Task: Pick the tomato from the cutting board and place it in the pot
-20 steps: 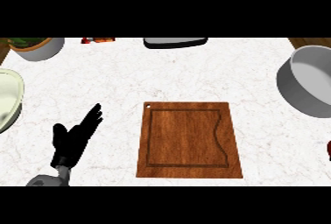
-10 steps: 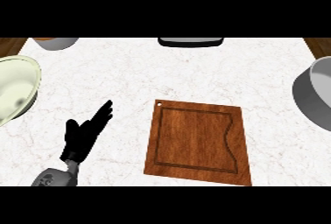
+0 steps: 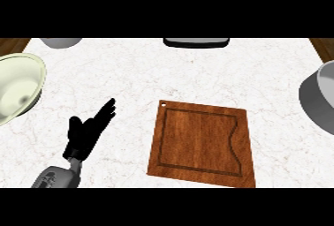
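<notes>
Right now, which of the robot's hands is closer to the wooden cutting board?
The left. The left hand rests open on the counter just left of the cutting board, fingers pointing up and toward it, not touching. The right hand does not show in this view, so its place cannot be told.

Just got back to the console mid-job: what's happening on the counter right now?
Nothing is being held in the left hand. The robot's left hand rests open on the white marble counter, fingers straight, left of the brown wooden cutting board. No tomato shows on the board or elsewhere in the head view. The grey metal pot sits cut off at the right edge, a pale green bowl at the left. The right hand is out of view.
</notes>
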`<state>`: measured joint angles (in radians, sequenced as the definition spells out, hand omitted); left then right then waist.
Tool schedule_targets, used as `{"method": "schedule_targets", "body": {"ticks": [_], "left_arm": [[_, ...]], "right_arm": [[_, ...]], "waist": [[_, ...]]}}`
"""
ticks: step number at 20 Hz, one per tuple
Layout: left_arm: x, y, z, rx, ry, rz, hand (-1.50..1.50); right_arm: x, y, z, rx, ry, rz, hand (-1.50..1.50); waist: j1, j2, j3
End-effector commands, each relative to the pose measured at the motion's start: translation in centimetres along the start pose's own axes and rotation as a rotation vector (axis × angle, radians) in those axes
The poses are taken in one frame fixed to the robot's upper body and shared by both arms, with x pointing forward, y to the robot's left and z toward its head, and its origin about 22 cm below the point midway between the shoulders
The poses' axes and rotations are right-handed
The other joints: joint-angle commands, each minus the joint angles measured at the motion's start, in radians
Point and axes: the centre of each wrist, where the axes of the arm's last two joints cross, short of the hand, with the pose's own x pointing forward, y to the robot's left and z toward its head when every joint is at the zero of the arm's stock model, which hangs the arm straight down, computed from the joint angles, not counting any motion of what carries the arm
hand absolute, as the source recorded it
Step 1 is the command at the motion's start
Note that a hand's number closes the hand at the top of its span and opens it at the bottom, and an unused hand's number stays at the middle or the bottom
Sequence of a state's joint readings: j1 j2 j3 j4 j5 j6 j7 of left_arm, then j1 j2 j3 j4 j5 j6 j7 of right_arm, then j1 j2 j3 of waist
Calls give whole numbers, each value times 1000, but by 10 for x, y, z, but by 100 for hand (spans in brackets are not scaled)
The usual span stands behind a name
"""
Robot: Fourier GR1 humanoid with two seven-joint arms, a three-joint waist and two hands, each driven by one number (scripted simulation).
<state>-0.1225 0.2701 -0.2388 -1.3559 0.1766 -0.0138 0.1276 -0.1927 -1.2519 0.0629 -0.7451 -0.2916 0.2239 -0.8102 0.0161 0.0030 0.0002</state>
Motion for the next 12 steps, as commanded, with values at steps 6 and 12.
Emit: {"method": "schedule_targets", "body": {"ticks": [6,12], "left_arm": [[4,2,1,-5,9,15,0],[-2,4,2,-22,17,-14,0]], "right_arm": [[30,43,-69,128,-3,196,150],[38,89,-89,161,62,549,150]], "waist": [[7,1,0],[26,3,-1]]}}
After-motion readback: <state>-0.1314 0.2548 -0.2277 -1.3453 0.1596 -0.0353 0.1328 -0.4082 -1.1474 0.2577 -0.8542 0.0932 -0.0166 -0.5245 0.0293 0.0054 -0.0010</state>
